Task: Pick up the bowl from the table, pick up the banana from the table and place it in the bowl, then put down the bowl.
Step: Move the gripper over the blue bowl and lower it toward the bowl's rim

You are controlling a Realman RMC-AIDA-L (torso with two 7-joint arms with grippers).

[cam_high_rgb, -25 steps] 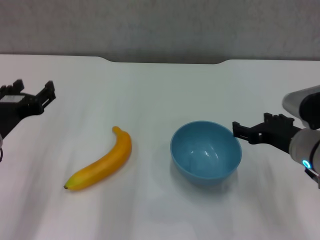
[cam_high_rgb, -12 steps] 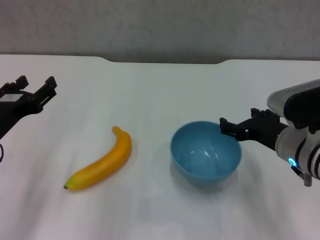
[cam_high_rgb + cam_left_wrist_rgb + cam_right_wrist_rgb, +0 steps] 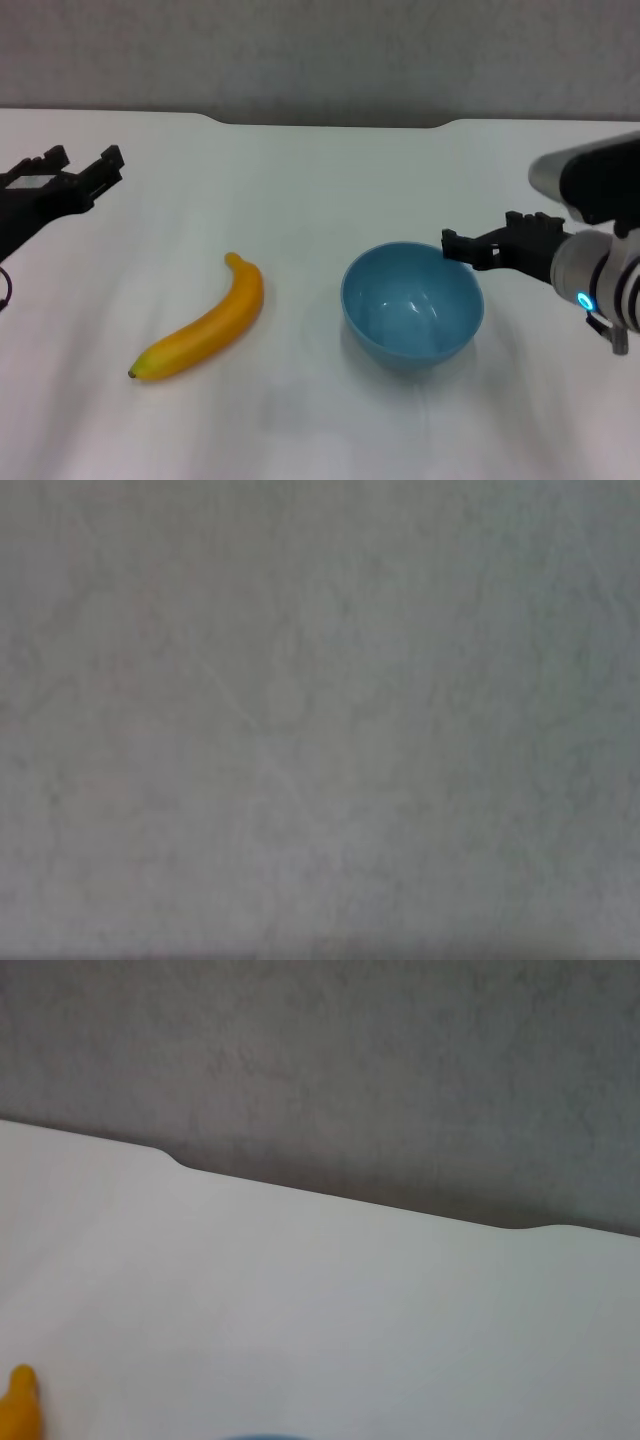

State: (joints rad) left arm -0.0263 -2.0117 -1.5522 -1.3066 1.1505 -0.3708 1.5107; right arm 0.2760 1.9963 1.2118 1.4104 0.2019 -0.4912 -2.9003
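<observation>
The bowl (image 3: 412, 305) sat ungrasped as our right gripper (image 3: 478, 248), fingers spread, neared its one-to-two-o'clock rim; we judged closing came next.

Our left gripper (image 3: 82, 172), also spread, hovered at ten o'clock from the banana (image 3: 203, 322).

You are seeing the banana (image 3: 203, 330) lying left of the bowl (image 3: 412, 304) on the table (image 3: 320, 180). Both are sitting apart, near mid-table.

The plain white table (image 3: 330, 170) filled most of the frame, with a banana (image 3: 203, 324) lying lower left and a light-blue bowl (image 3: 412, 306) sitting right of center.
</observation>
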